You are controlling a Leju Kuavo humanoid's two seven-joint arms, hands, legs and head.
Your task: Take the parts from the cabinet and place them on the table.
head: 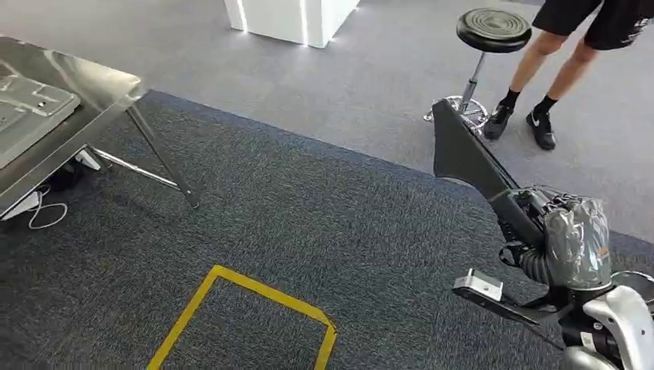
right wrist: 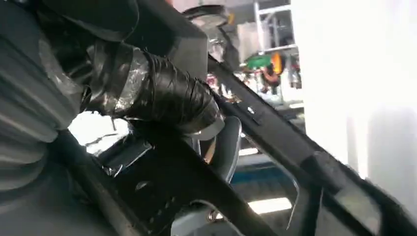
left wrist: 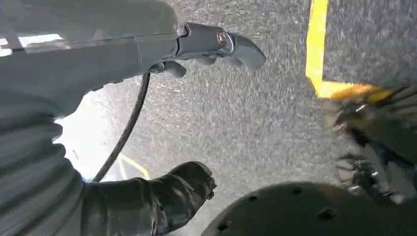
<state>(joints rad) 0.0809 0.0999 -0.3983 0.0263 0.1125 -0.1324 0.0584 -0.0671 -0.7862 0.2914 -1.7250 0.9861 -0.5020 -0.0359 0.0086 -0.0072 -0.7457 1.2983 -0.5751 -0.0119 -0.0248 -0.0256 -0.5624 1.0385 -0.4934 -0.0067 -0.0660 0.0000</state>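
Note:
My right hand (head: 574,239), wrapped in shiny grey covering, grips a long black flat part (head: 463,154) at the right of the head view, its far end tilted up and away over the carpet. In the right wrist view the taped fingers (right wrist: 157,93) curl around the same black part (right wrist: 260,123). A steel table (head: 92,89) stands at the far left with a grey pressed-metal part (head: 23,112) lying on it. My left hand (left wrist: 196,113) hangs over the carpet, fingers apart, holding nothing.
A black round stool (head: 492,31) stands at the back right, with a person's legs (head: 555,69) beside it. A white block (head: 289,15) stands at the back. Yellow floor tape (head: 247,304) marks the carpet ahead. A white cable (head: 42,212) lies under the table.

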